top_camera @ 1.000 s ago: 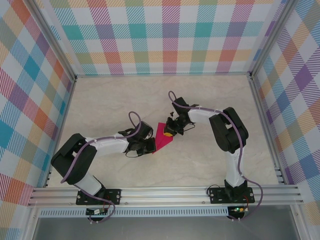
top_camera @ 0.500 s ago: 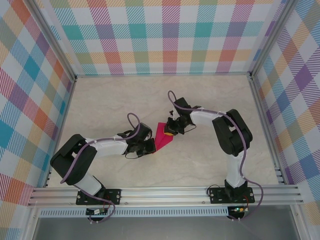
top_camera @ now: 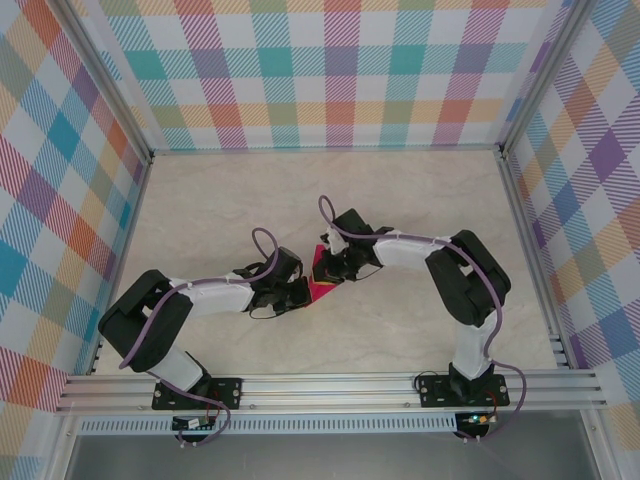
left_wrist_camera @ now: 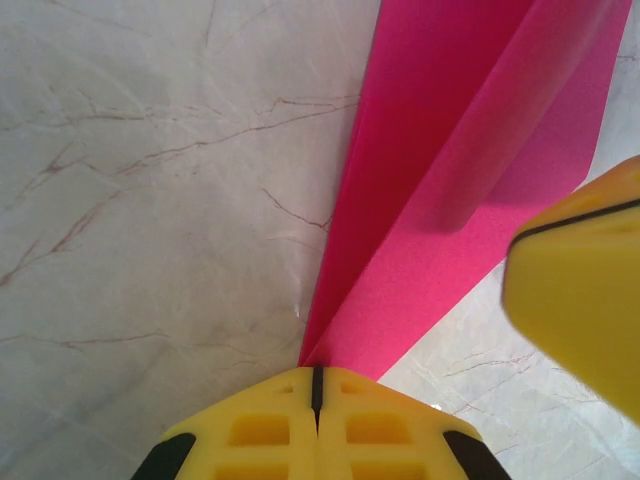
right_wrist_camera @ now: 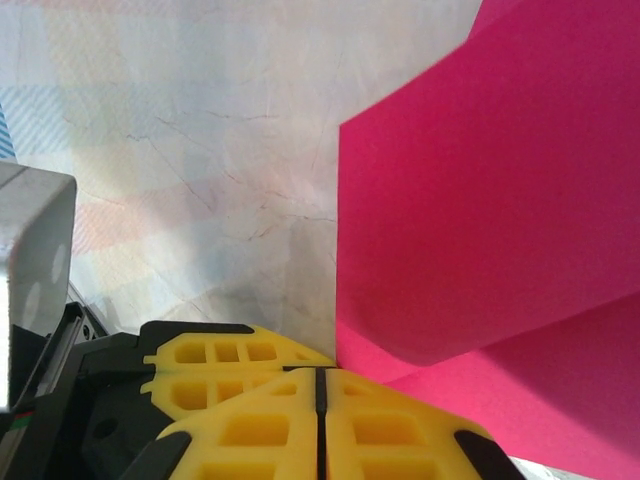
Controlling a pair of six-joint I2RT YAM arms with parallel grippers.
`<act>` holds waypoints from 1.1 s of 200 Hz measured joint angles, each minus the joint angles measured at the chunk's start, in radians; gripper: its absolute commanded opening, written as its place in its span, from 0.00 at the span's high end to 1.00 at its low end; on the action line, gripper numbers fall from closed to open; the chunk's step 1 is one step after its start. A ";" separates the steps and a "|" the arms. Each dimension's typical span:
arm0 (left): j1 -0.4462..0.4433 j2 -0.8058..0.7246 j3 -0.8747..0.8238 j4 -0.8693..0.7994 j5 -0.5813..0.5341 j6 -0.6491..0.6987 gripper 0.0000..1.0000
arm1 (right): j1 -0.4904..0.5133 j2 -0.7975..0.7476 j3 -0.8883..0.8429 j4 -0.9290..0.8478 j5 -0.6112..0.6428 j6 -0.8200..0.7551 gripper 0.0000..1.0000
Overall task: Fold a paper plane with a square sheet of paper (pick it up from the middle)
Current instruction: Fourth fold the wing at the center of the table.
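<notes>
The magenta-pink paper, partly folded into a narrow creased shape, lies mid-table between the two arms. My left gripper is shut on its pointed near end, and the tip runs into the closed seam. From there the paper fans out up and to the right with a raised fold. My right gripper hangs over the paper and hides most of it. It is shut at the corner of a flap that curls up off the lower layer. The two grippers are almost touching.
The pale marble tabletop spreads all round the paper. Checked walls and aluminium rails enclose the cell. In the right wrist view, the left gripper's yellow fingers sit beside mine, and a right finger shows at the paper's edge.
My right gripper has slid left across the paper toward the left gripper, and less pink now shows from above. The left gripper has stayed put on the paper's tip.
</notes>
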 measured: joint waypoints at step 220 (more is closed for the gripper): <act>0.000 -0.031 -0.001 0.058 0.000 -0.019 0.96 | 0.008 0.100 0.047 -0.061 0.001 -0.028 0.93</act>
